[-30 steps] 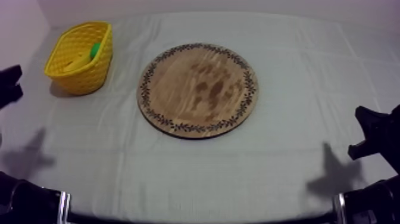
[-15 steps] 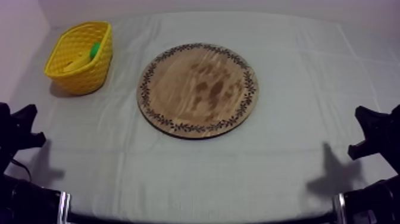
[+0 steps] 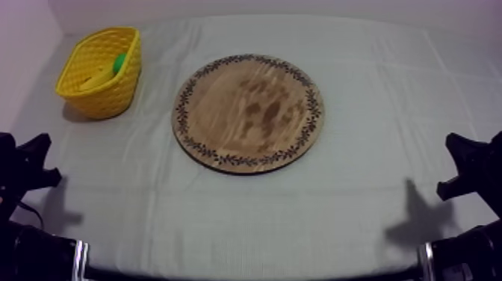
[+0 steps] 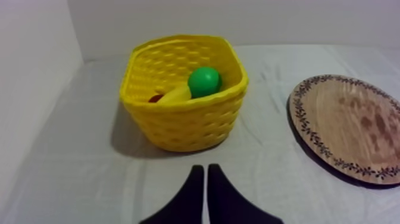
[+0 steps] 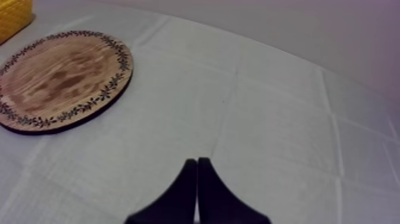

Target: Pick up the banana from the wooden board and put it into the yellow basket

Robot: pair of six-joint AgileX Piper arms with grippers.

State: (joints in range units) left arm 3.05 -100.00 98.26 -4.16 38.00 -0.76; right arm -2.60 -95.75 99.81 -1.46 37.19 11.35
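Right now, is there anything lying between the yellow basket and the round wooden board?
No, nothing. Between the yellow basket and the wooden board lies only bare grey-white cloth; the top view and the left wrist view both show it.

A grey-white cloth [image 3: 373, 187] is seen spread flat and crossed by fold creases. At the far left, a green fruit [image 4: 204, 81] is held in the basket [image 4: 184, 122], and a small red fruit [image 4: 156, 98] is glimpsed just to its left, mostly hidden. A pale wall [image 4: 238, 21] is seen beyond the cloth's far edge.
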